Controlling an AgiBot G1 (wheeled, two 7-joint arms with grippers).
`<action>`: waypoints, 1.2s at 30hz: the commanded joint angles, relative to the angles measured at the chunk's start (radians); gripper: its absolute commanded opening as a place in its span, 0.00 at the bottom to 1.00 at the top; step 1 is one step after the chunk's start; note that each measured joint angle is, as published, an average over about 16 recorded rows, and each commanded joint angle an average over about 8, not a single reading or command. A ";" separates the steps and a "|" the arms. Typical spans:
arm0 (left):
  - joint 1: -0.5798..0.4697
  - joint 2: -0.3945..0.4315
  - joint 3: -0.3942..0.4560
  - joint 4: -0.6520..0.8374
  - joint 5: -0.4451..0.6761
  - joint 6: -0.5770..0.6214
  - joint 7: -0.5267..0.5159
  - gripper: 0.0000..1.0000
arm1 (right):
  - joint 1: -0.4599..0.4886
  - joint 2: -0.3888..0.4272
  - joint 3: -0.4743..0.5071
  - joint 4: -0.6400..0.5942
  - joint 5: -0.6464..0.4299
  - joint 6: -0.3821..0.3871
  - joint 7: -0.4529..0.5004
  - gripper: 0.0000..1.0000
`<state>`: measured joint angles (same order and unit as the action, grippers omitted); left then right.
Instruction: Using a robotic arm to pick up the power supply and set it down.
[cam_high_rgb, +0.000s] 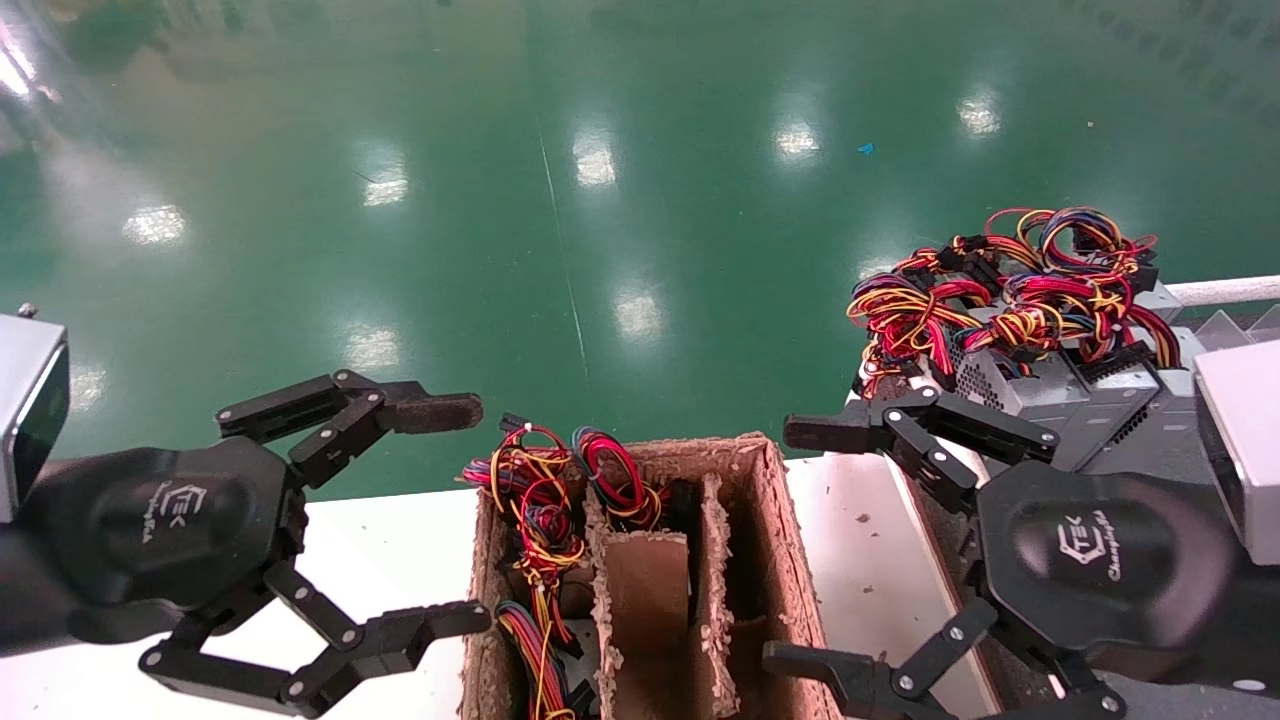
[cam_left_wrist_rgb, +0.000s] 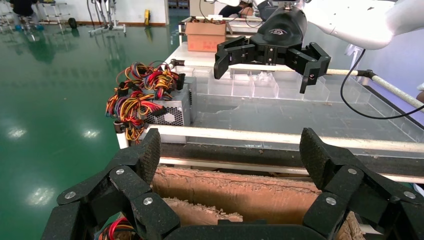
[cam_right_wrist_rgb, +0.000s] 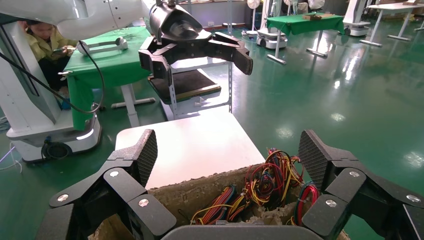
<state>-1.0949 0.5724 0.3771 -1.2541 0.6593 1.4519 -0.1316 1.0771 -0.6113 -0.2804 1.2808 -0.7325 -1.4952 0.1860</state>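
Several grey power supplies (cam_high_rgb: 1030, 385) with honeycomb vents and red, yellow and black wire bundles (cam_high_rgb: 1010, 290) are stacked at the far right, just beyond my right gripper (cam_high_rgb: 800, 545). That gripper is open and holds nothing. In the left wrist view one power supply (cam_left_wrist_rgb: 170, 112) sits at the corner of a clear tray (cam_left_wrist_rgb: 300, 117). My left gripper (cam_high_rgb: 450, 515) is open and empty, just left of a cardboard box (cam_high_rgb: 775, 520). More wires (cam_high_rgb: 540, 500) poke out of that box, and the units under them are hidden. Both grippers face each other across the box.
The cardboard box (cam_right_wrist_rgb: 200, 187) has upright dividers and frayed rims and stands on a white table (cam_right_wrist_rgb: 190, 145). Beyond the table edge lies a glossy green floor (cam_high_rgb: 600, 200). A person (cam_right_wrist_rgb: 42, 40) sits behind a green-covered table in the right wrist view.
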 joint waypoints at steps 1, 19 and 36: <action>0.000 0.000 0.000 0.000 0.000 0.000 0.000 1.00 | 0.000 0.000 0.000 0.000 0.000 0.000 0.000 1.00; 0.000 0.000 0.000 0.000 0.000 0.000 0.000 0.00 | 0.000 0.000 0.000 0.000 0.000 0.000 0.000 1.00; 0.000 0.000 0.000 0.000 0.000 0.000 0.000 0.00 | 0.000 0.000 0.000 0.000 0.000 0.000 0.000 1.00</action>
<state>-1.0949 0.5724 0.3770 -1.2541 0.6593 1.4519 -0.1316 1.0771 -0.6113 -0.2804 1.2808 -0.7325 -1.4952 0.1860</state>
